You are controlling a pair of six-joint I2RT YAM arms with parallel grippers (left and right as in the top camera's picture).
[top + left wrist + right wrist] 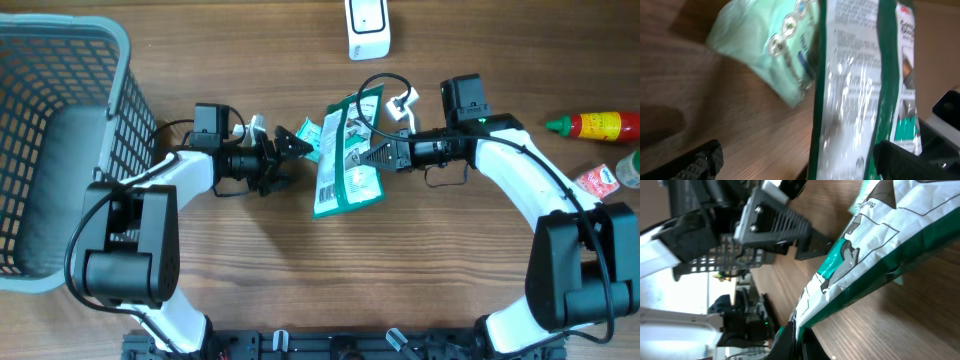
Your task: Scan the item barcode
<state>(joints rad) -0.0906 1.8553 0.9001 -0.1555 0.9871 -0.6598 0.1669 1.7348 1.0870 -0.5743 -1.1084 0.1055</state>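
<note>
Right gripper (pixel 374 155) clamped on edge of green packet (pixel 340 178), printed face exposed, likely for barcode hunting (white scanner (pixel 367 28) sits well apart); left gripper (pixel 300 146) jaws wide, empty.

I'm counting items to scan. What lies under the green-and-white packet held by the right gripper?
A pale green sachet pokes out at the packet's left edge, on the table. Its remainder is covered by the packet.

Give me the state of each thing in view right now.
left gripper: open, holding nothing
right gripper: shut on the green pouch
green pouch: gripped at its right edge
sauce bottle: lying on its side, capped
basket: upright, open top
scanner: on the table, untouched
</note>
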